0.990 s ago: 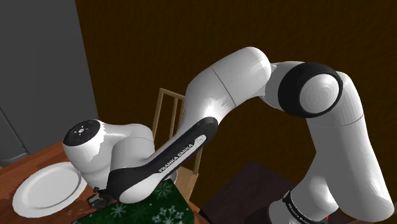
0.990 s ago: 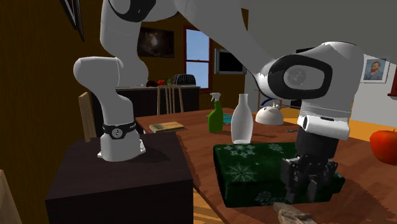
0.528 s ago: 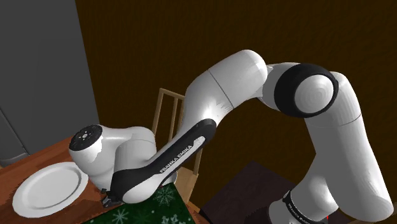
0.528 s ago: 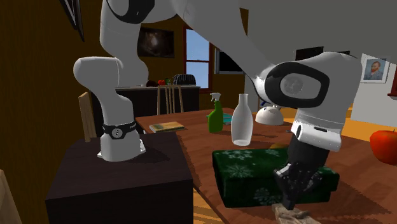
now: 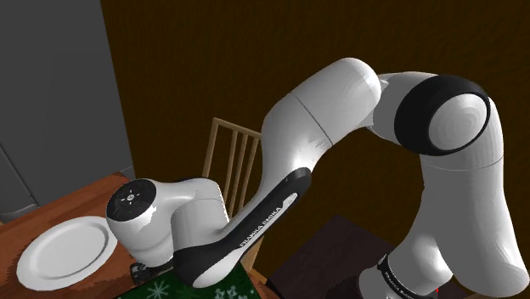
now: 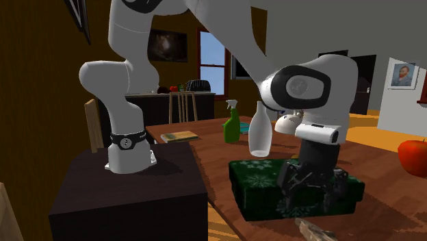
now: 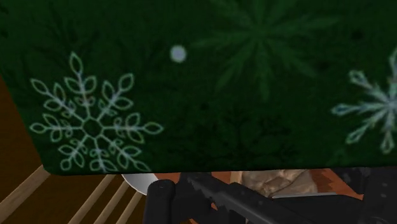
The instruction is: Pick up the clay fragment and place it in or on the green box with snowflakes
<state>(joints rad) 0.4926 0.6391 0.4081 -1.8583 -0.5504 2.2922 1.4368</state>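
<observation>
- Since half a second ago the arm has swung. In the shoulder view its wrist joint now sits further toward 4 o'clock and its elbow stands higher.
- In the second exterior view the tool has shifted a little toward 9 o'clock. It hangs closer to upright in front of the near face of the green box.
- Tool state: cannot tell whether it is wide or narrow, as its black parts merge with the dark box behind them.
- The clay fragment has not changed place. It is a tan, rough piece lying on the bench at that view's lower edge, at 6 o'clock of the tool and near the foot of the box.
- Whether the tool touches the fragment cannot be determined.
- In the wrist view the fragment shows tan just past the box's edge, close to the tool's black parts.
- The green box is dark green with pale snowflakes and rests flat on the bench.
- In the second exterior view a clear bottle stands at 12 o'clock of the box. A green spray bottle is just beside the clear bottle, at its 9 o'clock.
- A book lies further toward 9 o'clock.
- A red apple sits at 3 o'clock of the box, well apart from it.
- In the shoulder view a white plate lies on the bench at 9 o'clock of the wrist. A wooden chair stands behind the forearm.
- The dark stand carries the arm's base.
</observation>
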